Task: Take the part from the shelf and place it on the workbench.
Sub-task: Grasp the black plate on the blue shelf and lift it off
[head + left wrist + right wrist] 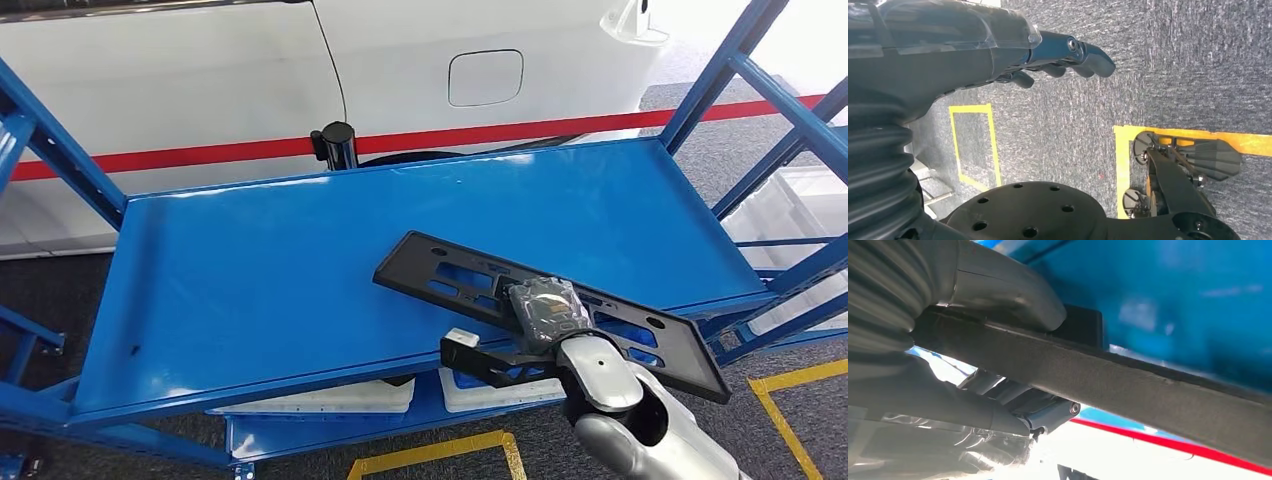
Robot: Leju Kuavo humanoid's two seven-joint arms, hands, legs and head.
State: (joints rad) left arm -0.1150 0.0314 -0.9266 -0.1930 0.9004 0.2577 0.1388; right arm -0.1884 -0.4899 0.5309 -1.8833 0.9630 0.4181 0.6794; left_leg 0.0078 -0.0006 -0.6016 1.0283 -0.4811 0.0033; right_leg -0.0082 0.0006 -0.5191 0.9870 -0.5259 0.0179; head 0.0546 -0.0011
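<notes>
1. Black plastic — the part (560,300), a long flat frame with cut-out slots, is lying slantwise across the front right of the blue shelf (300,260), one end jutting past the shelf's front lip.
2. The right hand (545,312) is gripping the part near its middle: the thumb is pressing on one face and the darker fingers (1048,412) are curling under the other, as the right wrist view is showing with the part's edge running between them.
3. Whether the part is resting on the shelf or already coming off it, I cannot tell — its outer end is overhanging, its inner end looks close to the blue surface.
4. The left hand (1068,57) is hanging over grey carpet (1198,65) marked with yellow tape, its fingers loosely curled and holding nothing.
5. Judging the task: the grasp appears made, but the carrying is not yet done. Left to do are lifting the part free, turning away from the shelf, and setting it down on the workbench.
6. A white car body (400,70) with a red stripe is standing behind the shelf.
</notes>
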